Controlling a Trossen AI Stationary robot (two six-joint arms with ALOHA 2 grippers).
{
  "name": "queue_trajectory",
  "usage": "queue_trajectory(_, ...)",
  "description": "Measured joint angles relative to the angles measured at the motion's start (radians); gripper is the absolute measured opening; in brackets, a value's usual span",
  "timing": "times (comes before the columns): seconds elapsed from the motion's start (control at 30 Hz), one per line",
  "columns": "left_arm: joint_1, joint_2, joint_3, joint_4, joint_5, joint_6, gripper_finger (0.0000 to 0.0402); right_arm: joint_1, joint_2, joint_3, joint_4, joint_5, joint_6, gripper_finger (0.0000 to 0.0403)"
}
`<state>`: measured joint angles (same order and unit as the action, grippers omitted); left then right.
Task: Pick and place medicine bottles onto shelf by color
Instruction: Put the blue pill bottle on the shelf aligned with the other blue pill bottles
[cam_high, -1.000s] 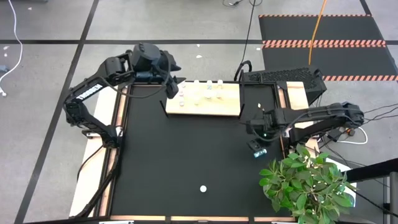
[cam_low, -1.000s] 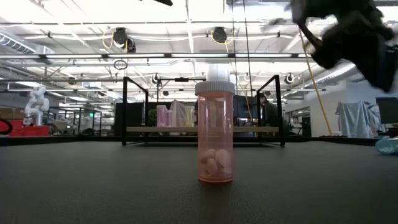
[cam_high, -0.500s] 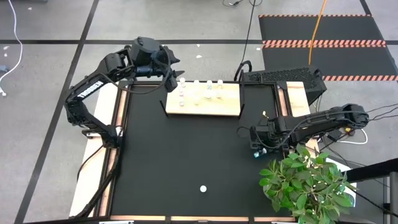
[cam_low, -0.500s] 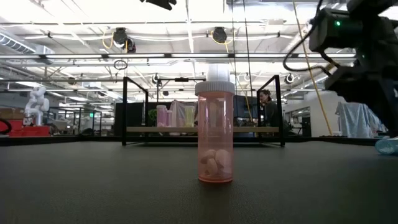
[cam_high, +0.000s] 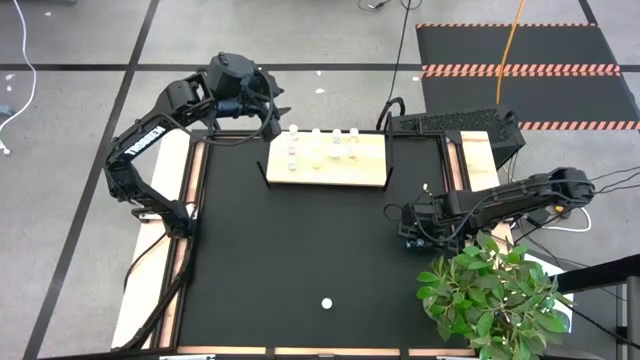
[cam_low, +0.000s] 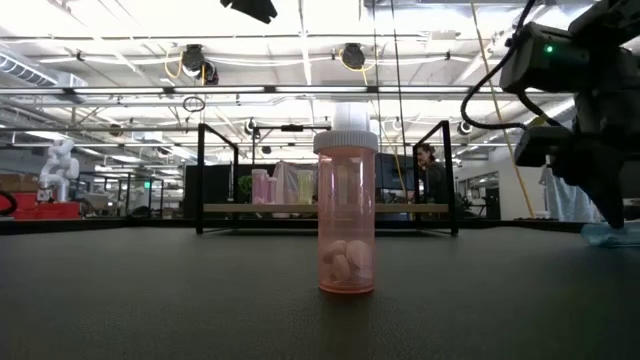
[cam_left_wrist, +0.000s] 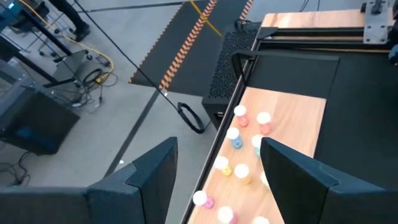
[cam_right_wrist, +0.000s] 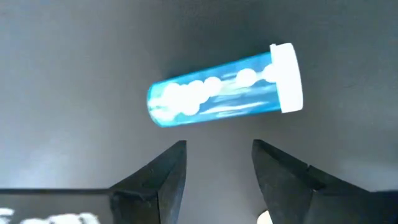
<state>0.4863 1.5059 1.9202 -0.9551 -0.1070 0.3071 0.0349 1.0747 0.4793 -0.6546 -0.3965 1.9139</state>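
- the right gripper (cam_right_wrist: 214, 177) hangs low over the black table (cam_high: 300, 250) near its right edge, fingers apart with nothing between them.
- just past its fingertips a blue bottle (cam_right_wrist: 224, 84) lies on its side on the table, white cap on, white pills showing through the wall; the fingers do not touch it.
- from the low view that gripper (cam_low: 600, 195) sits at the far right, with the blue bottle (cam_low: 612, 233) a pale shape beside it.
- the left gripper (cam_left_wrist: 214, 171) is raised off the table's far left corner, beside the shelf (cam_high: 325, 158); its fingers are apart and empty.
- the shelf, a light wood board, lies at the table's far edge with several white-capped bottles (cam_left_wrist: 239, 140) standing on it.
- a pink bottle (cam_low: 346, 212) stands upright, alone, near the table's front edge, pills in its bottom.
- a leafy plant (cam_high: 495, 290) sits at the table's right front corner.
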Motion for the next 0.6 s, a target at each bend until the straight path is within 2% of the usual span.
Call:
queue_trajectory(0.27,0.008,0.0,0.0,-0.002,0.0,0.031,0.0232,0.0,-0.05,0.0,-0.016,0.048,0.093,0.0178)
queue_trajectory(0.4,0.008,0.0,0.0,-0.002,0.0,0.031,0.0232,0.0,-0.071,0.0,-0.074,0.103,0.17,0.0178)
queue_trajectory(0.6,0.008,0.0,0.0,-0.004,0.001,0.032,0.0232,0.0,-0.074,0.0,-0.146,0.131,0.239,0.0178)
